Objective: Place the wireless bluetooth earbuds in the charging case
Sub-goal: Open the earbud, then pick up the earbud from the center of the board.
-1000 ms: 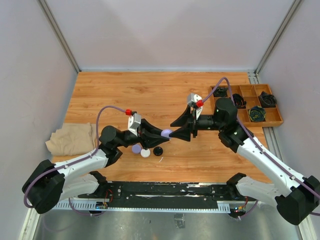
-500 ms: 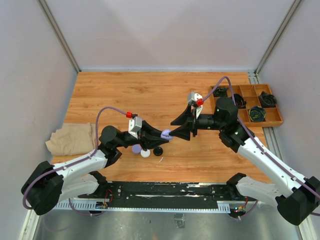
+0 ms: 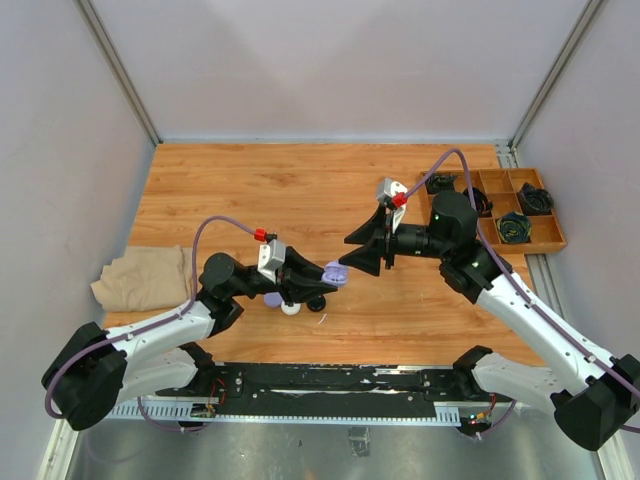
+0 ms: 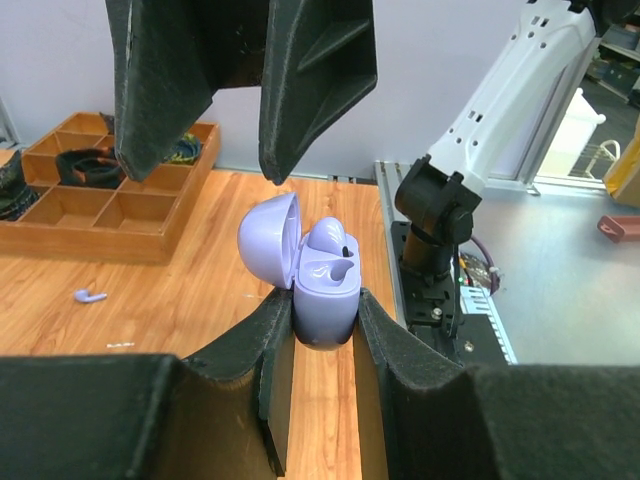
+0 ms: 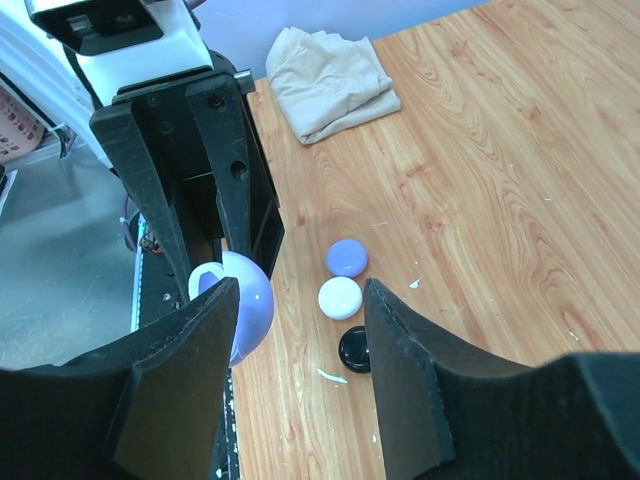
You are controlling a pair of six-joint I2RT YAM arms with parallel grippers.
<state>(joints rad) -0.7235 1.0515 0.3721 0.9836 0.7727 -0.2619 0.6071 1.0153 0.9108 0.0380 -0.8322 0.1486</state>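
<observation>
We hold the lavender charging case (image 4: 325, 290) clamped between the fingers of the left gripper (image 4: 325, 308), its lid hinged open toward 10 o'clock. One earbud (image 4: 330, 238) looks seated and the other socket looks bare. In the top view the right gripper (image 5: 300, 290) hovers just at 1 to 2 o'clock of the case, fingers apart and empty. A loose lavender earbud (image 4: 90, 295) lies on the table (image 4: 200, 300), at 9 o'clock of the case in the left wrist view. Our worries: the grip sits low on a rounded base, so a nudge from the right fingers could twist the case out. The lid could also fold shut, and the tiny earbud could skid away or seat crooked
</observation>
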